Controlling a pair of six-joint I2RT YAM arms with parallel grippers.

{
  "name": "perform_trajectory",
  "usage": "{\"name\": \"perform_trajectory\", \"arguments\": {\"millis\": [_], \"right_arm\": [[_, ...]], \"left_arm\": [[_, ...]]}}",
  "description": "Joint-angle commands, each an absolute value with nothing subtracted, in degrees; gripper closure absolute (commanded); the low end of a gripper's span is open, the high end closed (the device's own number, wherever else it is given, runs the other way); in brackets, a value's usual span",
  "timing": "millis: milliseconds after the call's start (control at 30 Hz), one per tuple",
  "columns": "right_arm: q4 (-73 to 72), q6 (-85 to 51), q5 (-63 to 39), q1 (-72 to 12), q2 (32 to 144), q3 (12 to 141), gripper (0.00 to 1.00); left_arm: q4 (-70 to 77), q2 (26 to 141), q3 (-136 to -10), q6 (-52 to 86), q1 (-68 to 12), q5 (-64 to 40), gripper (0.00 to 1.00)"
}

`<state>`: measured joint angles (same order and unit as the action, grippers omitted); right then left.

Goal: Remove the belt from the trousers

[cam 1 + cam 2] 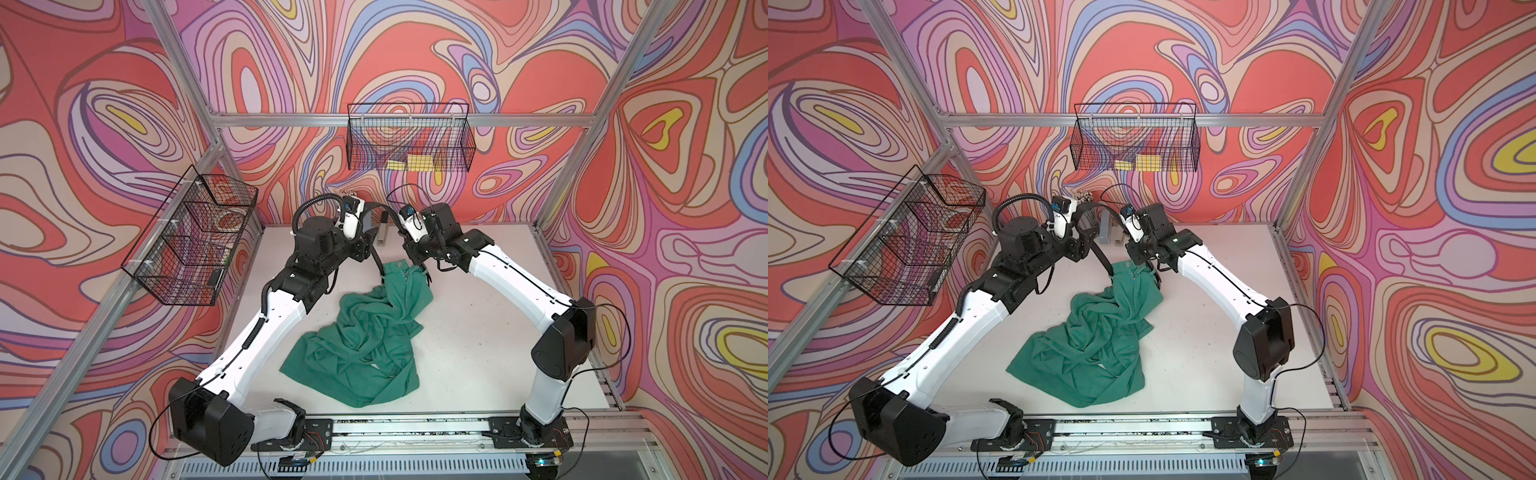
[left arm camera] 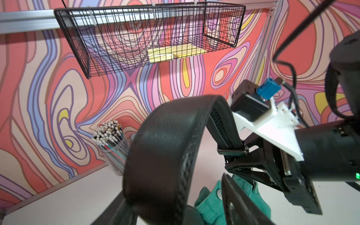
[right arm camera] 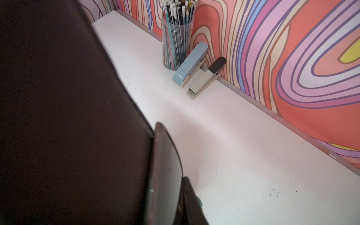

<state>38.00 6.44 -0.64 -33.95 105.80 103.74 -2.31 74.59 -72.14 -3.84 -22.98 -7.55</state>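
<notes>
On my left side, the left gripper [image 1: 365,247] stands open. Its fingers are spread to either side of the belt [image 2: 165,136] and are not clamped on it, so the strap only runs loosely between them. From there the belt rises in a tall free arch between my two wrists, clear of the desk [image 1: 478,332], so I judge a good length of it is already out of the cloth. Below the arch, in both top views, the lower run of the strap dips into the left end of the waistband of the trousers [image 1: 365,332]. It is therefore still threaded there, and I cannot tell how many loops still hold it. The waistband with its button [image 2: 220,194] is lifted a little towards my grippers, while the legs lie crumpled on the desk nearer my bases. To the right, my right gripper [image 2: 228,161] is almost closed. From the left wrist view it appears to pinch the belt right at the buckle [image 2: 231,151], and my own right wrist view is mostly blocked by the dark strap close to the lens. I'd call the job partly done: the buckle end is undone and free, but the rest of the strap must still be drawn through the waistband before the trousers are clear of it.
</notes>
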Motion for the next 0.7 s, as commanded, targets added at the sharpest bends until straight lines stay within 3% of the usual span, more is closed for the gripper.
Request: {"name": "perform_trajectory", "arguments": {"millis": [0,233,467,667], "right_arm": [[41.6,6.0,1.5,-34.1,107.2,105.9,1.0],[43.6,6.9,4.3,-33.7,108.1,106.4,1.0],[44.3,7.4,11.4,-33.7,108.3,106.6,1.0],[44.7,6.9,13.3,-33.7,108.2,106.3,1.0]], "left_arm": [[-2.7,73.0,-73.0,-7.8,-23.3,-6.0,0.31],[-11.8,74.1,-77.2,-13.0,-23.4,-10.3,0.27],[-26.5,80.2,-89.3,-15.5,-23.5,-17.6,0.27],[-29.6,81.9,-92.2,-17.5,-24.0,-16.2,0.27]]}}
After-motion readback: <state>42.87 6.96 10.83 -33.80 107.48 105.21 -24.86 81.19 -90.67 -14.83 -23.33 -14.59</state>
